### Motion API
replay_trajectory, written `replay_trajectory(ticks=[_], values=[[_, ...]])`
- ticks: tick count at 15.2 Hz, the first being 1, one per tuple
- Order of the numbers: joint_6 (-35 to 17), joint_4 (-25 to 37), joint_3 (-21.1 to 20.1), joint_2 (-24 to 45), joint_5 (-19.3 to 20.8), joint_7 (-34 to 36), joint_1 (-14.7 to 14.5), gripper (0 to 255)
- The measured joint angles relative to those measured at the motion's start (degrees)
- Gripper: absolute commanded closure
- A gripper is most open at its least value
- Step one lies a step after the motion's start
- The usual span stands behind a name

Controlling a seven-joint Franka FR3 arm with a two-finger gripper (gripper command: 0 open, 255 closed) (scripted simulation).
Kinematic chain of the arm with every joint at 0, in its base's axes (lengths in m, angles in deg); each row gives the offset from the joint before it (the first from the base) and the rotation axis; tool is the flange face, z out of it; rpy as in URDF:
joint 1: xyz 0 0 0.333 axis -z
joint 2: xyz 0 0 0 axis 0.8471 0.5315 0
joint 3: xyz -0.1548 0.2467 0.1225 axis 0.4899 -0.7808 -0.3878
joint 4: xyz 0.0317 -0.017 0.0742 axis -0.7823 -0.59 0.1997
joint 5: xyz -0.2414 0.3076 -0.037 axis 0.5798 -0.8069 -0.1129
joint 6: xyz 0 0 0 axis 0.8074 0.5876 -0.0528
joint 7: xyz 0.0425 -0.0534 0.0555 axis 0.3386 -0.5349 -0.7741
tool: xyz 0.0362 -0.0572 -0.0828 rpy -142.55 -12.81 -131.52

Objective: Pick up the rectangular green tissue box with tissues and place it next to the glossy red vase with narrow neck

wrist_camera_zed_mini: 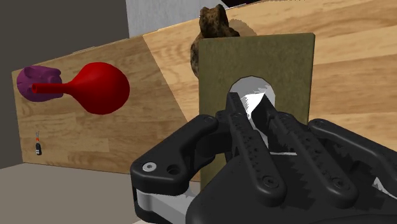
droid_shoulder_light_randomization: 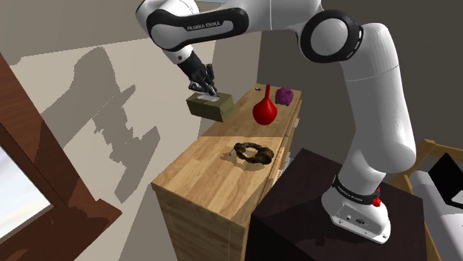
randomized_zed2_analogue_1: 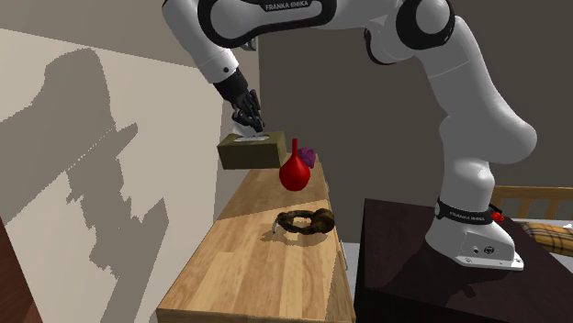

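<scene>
Olive tissue box (droid_shoulder_light_randomization: 208, 110) (white tissue (wrist_camera_zed_mini: 249, 88) inside)

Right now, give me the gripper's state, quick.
Gripper: jaws closed on the olive-green tissue box, gripping at its top opening and holding it.

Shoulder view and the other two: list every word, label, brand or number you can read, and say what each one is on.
"FRANKA EMIKA": white letters on the black band of the arm, readable in the shoulder and second exterior views.
Pale marks on the dark ring above the arm's foot: too small to read.
Tissue box and red vase: no writing seen.
</scene>
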Motion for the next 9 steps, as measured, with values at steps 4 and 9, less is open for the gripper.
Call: replay_trajectory(ticks=[4, 9], values=[[1.9, 0.2, 0.3, -0.1, 0.2, -1.2, -0.3, 255], [-3.1, -6.4, 0.9, -5.1, 0.3, -5.0, 3.6, 255]])
